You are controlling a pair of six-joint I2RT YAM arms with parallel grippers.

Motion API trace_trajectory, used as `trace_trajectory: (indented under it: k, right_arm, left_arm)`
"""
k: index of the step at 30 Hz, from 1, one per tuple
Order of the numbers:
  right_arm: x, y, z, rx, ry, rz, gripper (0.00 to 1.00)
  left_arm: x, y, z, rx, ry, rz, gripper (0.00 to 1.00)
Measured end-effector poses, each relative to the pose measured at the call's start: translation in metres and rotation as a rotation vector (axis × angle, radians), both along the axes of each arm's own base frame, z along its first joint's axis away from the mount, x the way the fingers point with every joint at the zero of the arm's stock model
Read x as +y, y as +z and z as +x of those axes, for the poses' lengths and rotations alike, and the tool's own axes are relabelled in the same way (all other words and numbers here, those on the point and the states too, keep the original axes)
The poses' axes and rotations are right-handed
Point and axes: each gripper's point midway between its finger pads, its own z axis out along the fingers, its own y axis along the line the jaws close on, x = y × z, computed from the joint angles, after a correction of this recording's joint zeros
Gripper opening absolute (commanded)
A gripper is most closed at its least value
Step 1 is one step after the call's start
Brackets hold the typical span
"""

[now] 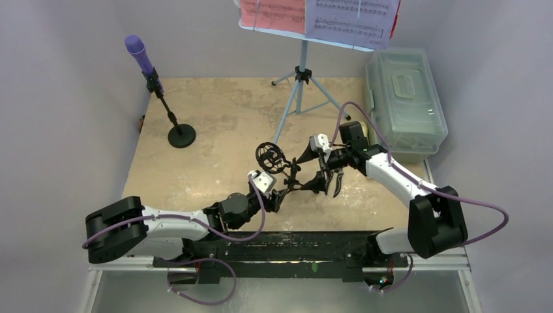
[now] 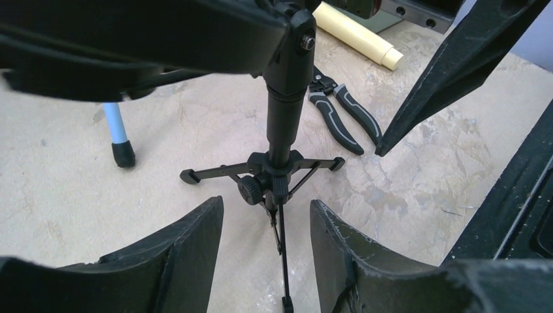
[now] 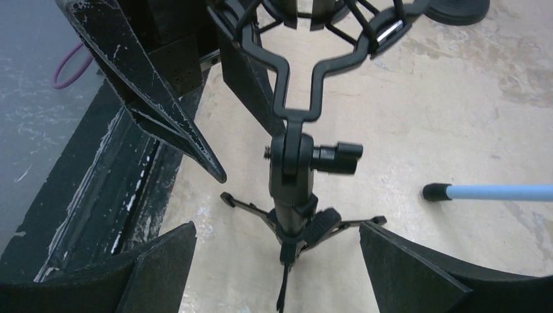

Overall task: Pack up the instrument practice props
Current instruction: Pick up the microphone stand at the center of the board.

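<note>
The black mic tripod [image 1: 289,175] with its empty shock mount [image 1: 269,156] stands upright mid-table. My left gripper [image 1: 284,193] is open just in front of it, and one tripod leg [image 2: 282,241] lies between its fingers without touching. My right gripper [image 1: 312,171] is open on the tripod's right, its jaws wide either side of the tripod base [image 3: 293,225], not touching. The purple microphone [image 1: 138,52] sits on the round-base pole [image 1: 181,135] at far left. The light-blue music desk [image 1: 313,29] holds a red page [image 1: 270,13] and a light-purple page [image 1: 352,16]. The cream microphone [image 2: 355,32] lies on the table.
The translucent grey-green box [image 1: 405,101] stands closed at the right edge. Grey-handled pliers [image 2: 342,114] lie on the table just right of the tripod. The music stand's blue legs [image 1: 300,88] spread at the back centre, one foot [image 3: 437,191] near the tripod.
</note>
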Motion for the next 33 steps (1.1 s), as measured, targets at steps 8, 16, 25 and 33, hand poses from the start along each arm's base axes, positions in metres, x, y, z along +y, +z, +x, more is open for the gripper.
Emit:
trace_trajectory:
  k: [8,16,25,33]
  right_arm:
    - [0.026,0.010,0.004,0.017,0.048,0.026,0.87]
    - [0.035,0.006,0.006,0.046,0.046,0.027,0.65]
    - [0.035,0.003,0.011,0.043,0.029,0.017,0.31]
    - [0.033,0.007,0.007,-0.017,0.055,0.019,0.00]
  left_arm:
    - [0.014,0.011,-0.007,0.009,0.006,-0.054,0.50]
    - [0.018,0.027,-0.009,-0.003,0.006,-0.098,0.50]
    - [0.022,0.025,-0.010,0.002,0.006,-0.086,0.49]
    - [0.025,0.040,-0.012,-0.017,0.005,-0.130,0.49]
